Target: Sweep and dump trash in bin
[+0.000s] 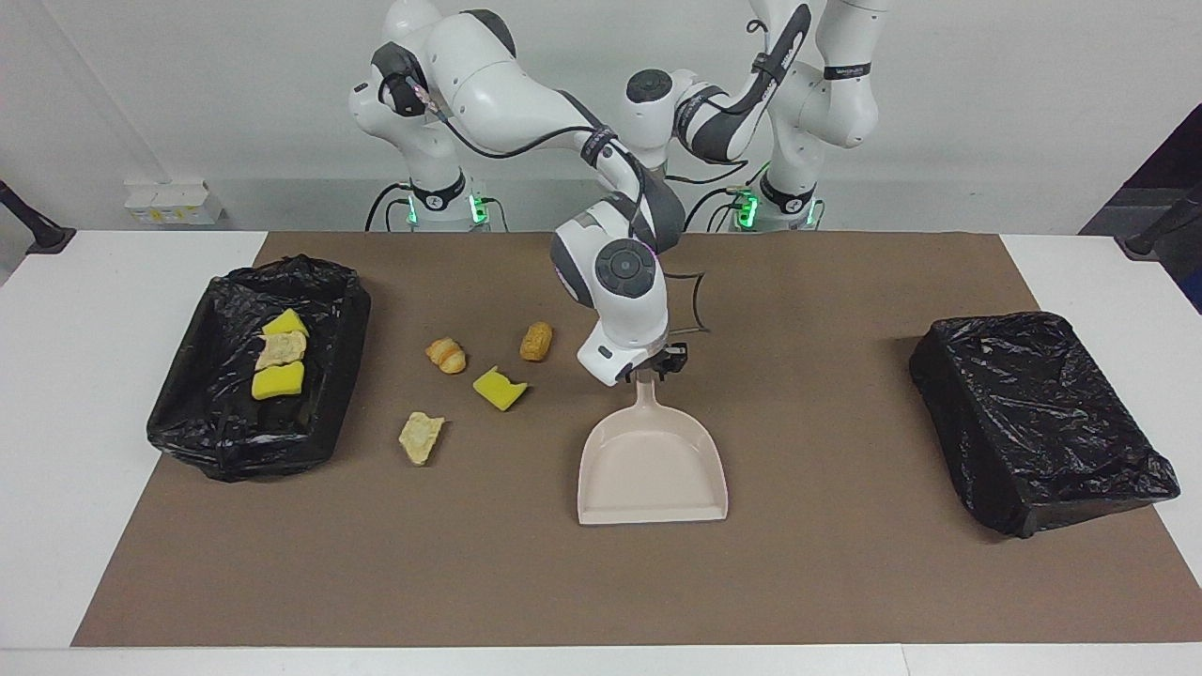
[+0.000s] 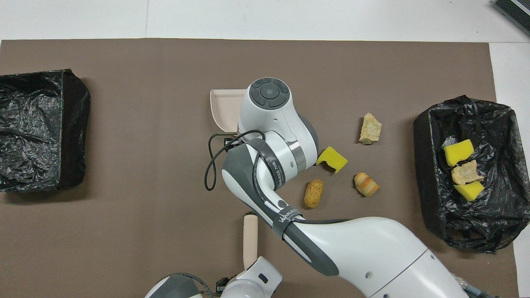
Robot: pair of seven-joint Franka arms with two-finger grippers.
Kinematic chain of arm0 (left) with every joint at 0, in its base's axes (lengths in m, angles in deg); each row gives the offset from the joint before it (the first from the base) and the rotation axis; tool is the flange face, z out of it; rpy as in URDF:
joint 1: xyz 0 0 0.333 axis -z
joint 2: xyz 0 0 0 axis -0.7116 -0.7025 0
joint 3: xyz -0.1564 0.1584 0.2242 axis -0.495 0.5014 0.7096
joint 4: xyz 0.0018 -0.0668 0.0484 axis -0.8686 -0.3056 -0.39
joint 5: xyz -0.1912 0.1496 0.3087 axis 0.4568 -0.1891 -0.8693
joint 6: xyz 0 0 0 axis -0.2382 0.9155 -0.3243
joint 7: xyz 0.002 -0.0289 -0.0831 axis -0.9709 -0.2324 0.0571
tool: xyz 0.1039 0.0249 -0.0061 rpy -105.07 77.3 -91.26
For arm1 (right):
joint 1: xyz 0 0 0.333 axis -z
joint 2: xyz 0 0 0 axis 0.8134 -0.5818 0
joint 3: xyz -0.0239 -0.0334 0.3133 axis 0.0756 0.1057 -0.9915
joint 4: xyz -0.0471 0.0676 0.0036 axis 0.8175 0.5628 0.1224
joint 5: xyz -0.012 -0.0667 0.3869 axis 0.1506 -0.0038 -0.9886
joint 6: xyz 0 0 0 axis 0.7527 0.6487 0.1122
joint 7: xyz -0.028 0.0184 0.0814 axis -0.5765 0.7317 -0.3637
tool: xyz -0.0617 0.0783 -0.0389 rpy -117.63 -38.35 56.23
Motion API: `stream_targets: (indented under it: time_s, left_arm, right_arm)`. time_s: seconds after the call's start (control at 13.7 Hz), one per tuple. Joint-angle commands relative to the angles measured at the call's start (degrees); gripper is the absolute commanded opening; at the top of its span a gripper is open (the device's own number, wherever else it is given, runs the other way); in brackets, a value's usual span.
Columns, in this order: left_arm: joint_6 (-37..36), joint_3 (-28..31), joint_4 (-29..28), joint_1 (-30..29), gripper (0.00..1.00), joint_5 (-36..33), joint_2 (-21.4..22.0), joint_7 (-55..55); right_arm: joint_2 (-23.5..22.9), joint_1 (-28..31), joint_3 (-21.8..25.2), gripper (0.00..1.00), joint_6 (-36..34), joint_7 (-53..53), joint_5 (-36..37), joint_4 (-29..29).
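The beige dustpan (image 1: 653, 469) lies flat on the brown mat, its mouth turned away from the robots. My right gripper (image 1: 654, 368) sits at the top of its handle; the grip itself is hidden. Several trash pieces lie on the mat beside the pan, toward the right arm's end: a yellow sponge (image 1: 498, 388), a roll (image 1: 536, 341), a croissant (image 1: 446, 355) and a tan bread piece (image 1: 421, 437). The black-lined bin (image 1: 343, 319) holds three pieces. My left gripper (image 2: 249, 267) is low in the overhead view, with the beige brush head (image 2: 250, 236) sticking out of it; dark bristles show at its far tip.
A second black-bagged bin (image 1: 1033, 413) stands at the left arm's end of the table. The right arm's forearm (image 2: 269, 165) hangs over the mat's middle and covers most of the dustpan from above. A black cable (image 2: 213, 159) loops off it.
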Motion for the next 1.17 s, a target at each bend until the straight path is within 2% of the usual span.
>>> stream_targets:
  time_s: [0.0, 0.22, 0.37, 0.51, 0.66, 0.73, 0.95, 1.1]
  left_arm:
    - [-8.01, 0.30, 4.15, -2.47, 1.00, 0.87, 0.30, -1.54]
    - [-14.60, 0.39, 7.41, -4.76, 1.00, 0.87, 1.62, -5.56]
    - [-20.32, 0.48, 9.08, -5.64, 1.00, 0.87, 2.50, -9.95]
    - [-21.57, 1.79, 9.35, -7.04, 1.00, 0.78, 3.20, -13.65]
    - [-24.80, 2.68, 11.36, -12.20, 1.00, 0.34, 3.29, -21.10]
    - [-26.91, 2.68, 13.29, -15.19, 1.00, 0.17, 3.29, -24.01]
    - [-29.83, 2.68, 17.95, -24.25, 1.00, -2.20, 3.03, -30.79]
    - [-30.18, 2.68, 21.55, -31.27, 1.00, -2.30, 2.42, -35.70]
  right_arm:
    - [3.29, 1.02, -0.23, 1.00, 0.38, -1.38, 0.79, -2.23]
    - [5.74, 3.22, 0.12, 1.00, -3.04, -1.56, 2.01, -2.14]
    - [9.86, 6.02, -0.06, 1.00, -6.63, -2.78, 1.93, -2.49]
    - [14.61, 7.43, -0.06, 1.00, -12.25, -6.11, 1.84, -3.19]
    - [19.18, 9.02, -0.06, 1.00, -19.28, -8.76, 1.75, -5.29]
    - [21.55, 9.02, -0.06, 1.00, -21.40, -9.29, 1.75, -7.65]
    - [28.50, 8.06, -0.14, 1.00, -21.16, -8.68, 0.70, -17.49]
    - [34.02, 5.96, -0.15, 1.00, -14.79, -7.63, -3.41, -27.39]
